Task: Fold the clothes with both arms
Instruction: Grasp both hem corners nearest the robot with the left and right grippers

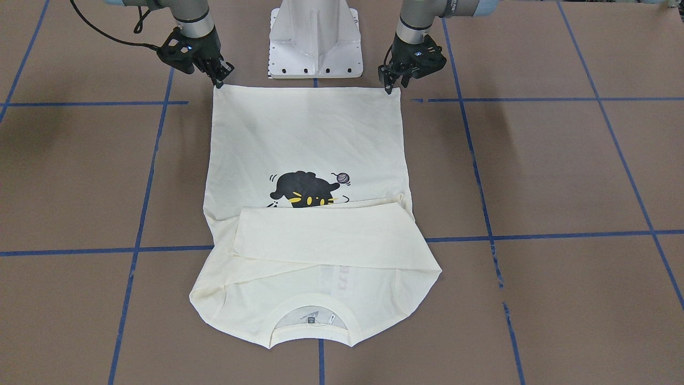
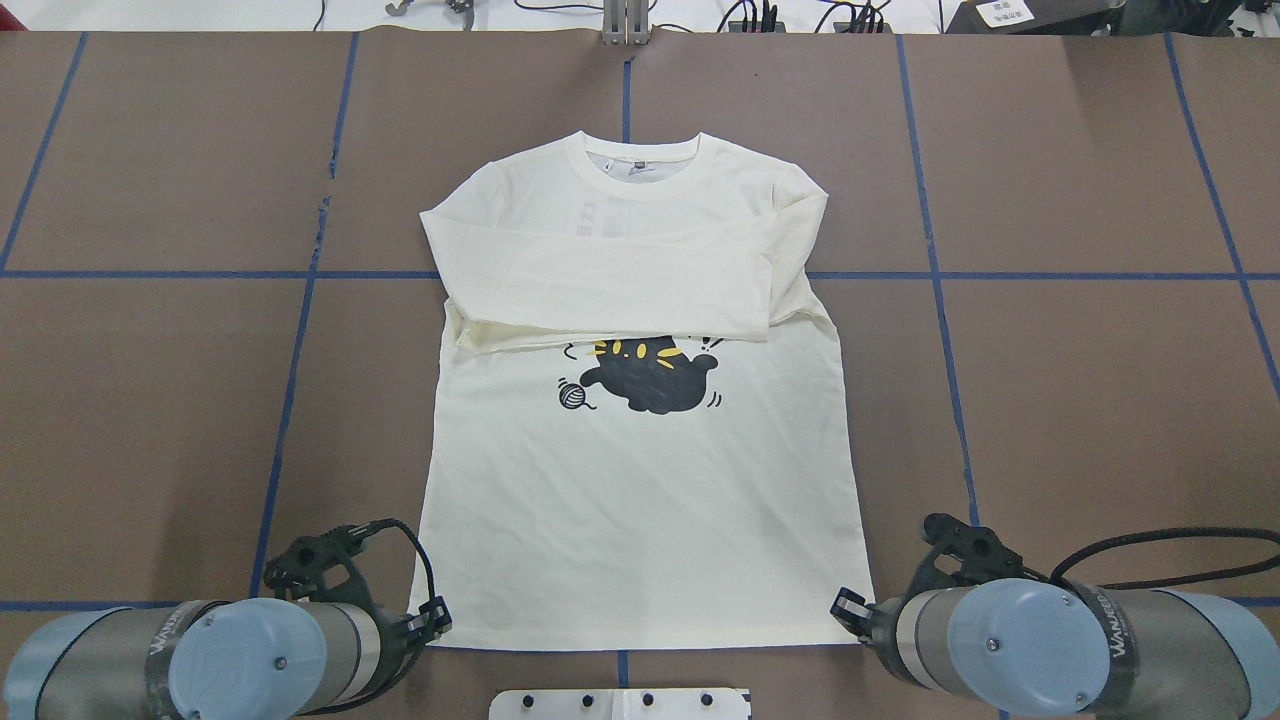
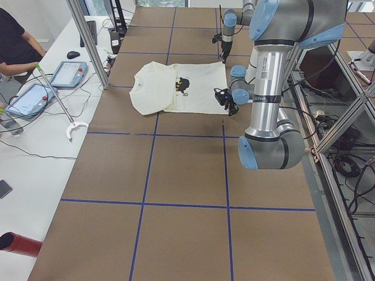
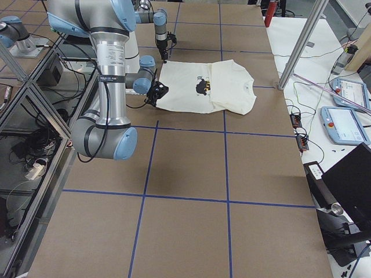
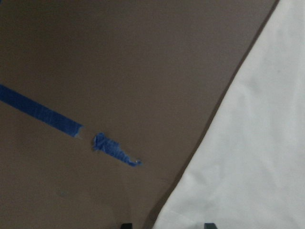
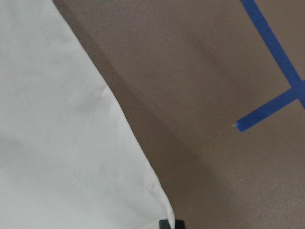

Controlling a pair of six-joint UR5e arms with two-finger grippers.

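Pinching both hem corners evenly is your job here: bite deep enough to hold both layers, then lift together.

Front view: the shirt (image 1: pixel 310 139) lies flat on the counter (image 1: pixel 561 171), print up and hem at 12 o'clock. The left fingers (image 1: pixel 388 81) and right fingers (image 1: pixel 218 78) tip down onto its corners.

Overhead: the left arm (image 2: pixel 260 660) and right arm (image 2: pixel 1010 640) crouch low at 7 and 5 o'clock.

Left wrist view: two tips stand parted astride the corner.

Right wrist view: two tips show, closed together on the corner.

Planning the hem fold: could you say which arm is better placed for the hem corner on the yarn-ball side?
Left: the left tool sits at that T-shirt corner; the right tool is at the opposite corner.
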